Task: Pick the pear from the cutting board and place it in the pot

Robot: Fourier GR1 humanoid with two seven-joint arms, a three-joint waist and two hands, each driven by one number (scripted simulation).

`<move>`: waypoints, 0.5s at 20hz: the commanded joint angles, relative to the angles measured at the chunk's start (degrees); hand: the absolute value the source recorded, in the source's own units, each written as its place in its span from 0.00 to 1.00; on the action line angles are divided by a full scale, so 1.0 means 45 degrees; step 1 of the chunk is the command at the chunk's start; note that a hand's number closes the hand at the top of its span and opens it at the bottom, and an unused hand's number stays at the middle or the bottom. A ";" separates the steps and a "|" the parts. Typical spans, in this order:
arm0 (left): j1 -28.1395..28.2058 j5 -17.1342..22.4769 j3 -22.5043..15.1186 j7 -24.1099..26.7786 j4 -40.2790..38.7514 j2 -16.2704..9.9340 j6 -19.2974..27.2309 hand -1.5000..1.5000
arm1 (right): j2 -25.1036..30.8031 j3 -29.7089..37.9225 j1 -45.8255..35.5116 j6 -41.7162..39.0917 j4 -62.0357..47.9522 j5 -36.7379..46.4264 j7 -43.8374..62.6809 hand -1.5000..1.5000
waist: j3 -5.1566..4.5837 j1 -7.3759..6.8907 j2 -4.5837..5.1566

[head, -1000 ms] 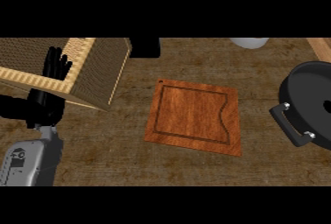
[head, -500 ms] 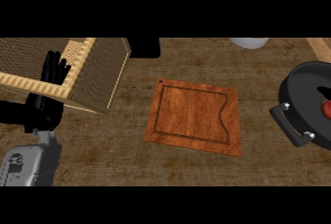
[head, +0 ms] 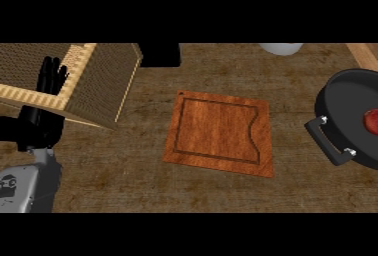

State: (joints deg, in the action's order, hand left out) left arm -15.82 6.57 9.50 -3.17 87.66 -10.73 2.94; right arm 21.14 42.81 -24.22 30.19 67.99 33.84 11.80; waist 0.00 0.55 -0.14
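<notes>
Head view. The pear [head: 370,120] lies inside the black pot [head: 341,107] at far right, off the bare cutting board [head: 220,132]; the left hand [head: 50,75] rests open, fingers straight, far left; the right hand is unseen.

basket [head: 96,75] left, cutting board [head: 220,132] centre, pot [head: 347,120] right

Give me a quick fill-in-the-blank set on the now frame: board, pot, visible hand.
1. The wooden cutting board has ____ lying on it.
2. The red object sits inside the black ____ at the view's right edge.
3. The only robot hand in view is the ____ one, open with fingers up, in front of the wicker basket.
4. The pot's handle points toward the ____.

Missing words: nothing; pot; left; cutting board
</notes>
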 commanded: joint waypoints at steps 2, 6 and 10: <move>0.0247 -0.0128 -0.0102 -0.0128 0.0431 0.0122 0.0200 0.50 | 0.0173 0.1172 0.1774 -0.0435 0.2254 -0.2085 -0.0850 0.00 | 0.0002 0.0087 -0.0036; 0.0235 -0.0420 -0.0327 -0.0085 0.0515 0.0279 0.0393 0.50 | -0.0533 0.1526 0.2991 -0.0225 0.3186 -0.3263 -0.1424 0.00 | 0.0002 -0.0012 0.0004; 0.0107 0.0041 -0.0120 -0.0869 0.0858 -0.0062 0.0029 0.50 | -0.0577 0.2364 0.4733 -0.1117 0.3901 -0.4674 -0.2336 0.00 | 0.0003 -0.0009 0.0003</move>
State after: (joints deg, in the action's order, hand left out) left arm -14.82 6.40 9.01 -4.58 90.00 -10.51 3.14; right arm 19.01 50.68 -8.85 27.36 82.16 17.78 3.56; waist -0.02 0.59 -0.13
